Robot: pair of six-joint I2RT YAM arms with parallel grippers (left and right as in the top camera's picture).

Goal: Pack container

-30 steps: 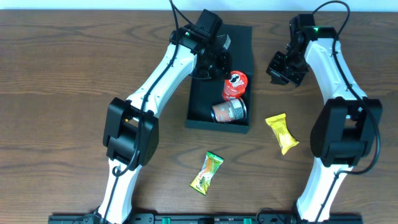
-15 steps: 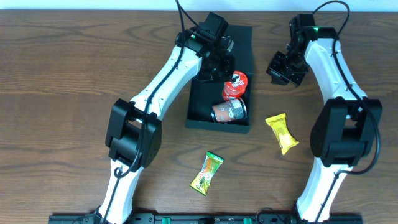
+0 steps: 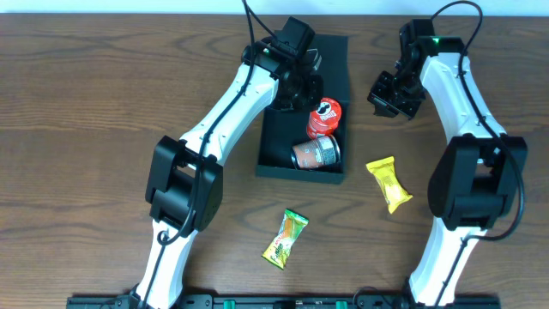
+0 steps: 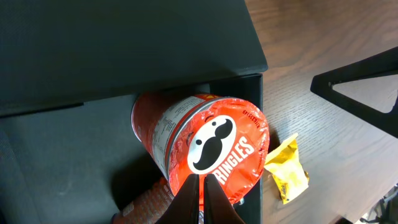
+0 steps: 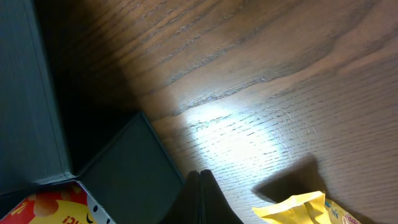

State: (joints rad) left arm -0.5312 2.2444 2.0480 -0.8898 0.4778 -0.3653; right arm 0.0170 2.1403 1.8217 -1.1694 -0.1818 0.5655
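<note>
On the worktop, the container, standing open, a red can and a grey can inside. Over the red can, the left hand, pinched closed, empty. Beside the container, the right hand, likewise closed, empty.

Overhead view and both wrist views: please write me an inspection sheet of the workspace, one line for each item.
Surface: brown wooden table, no spill seen.
Job's things: dark green container, lid open; inside are a red Pringles can and a grey can.
Clutter: yellow packet and green packet on the table, outside the container.
Grippers: left gripper shut, empty, above the red Pringles can; right gripper shut, empty, over the table beside the container.
Cables: black cables run from both arms, the left one out of view at the top.
Surroundings: black rail with green parts along the near edge, pale strip beyond the far edge.
</note>
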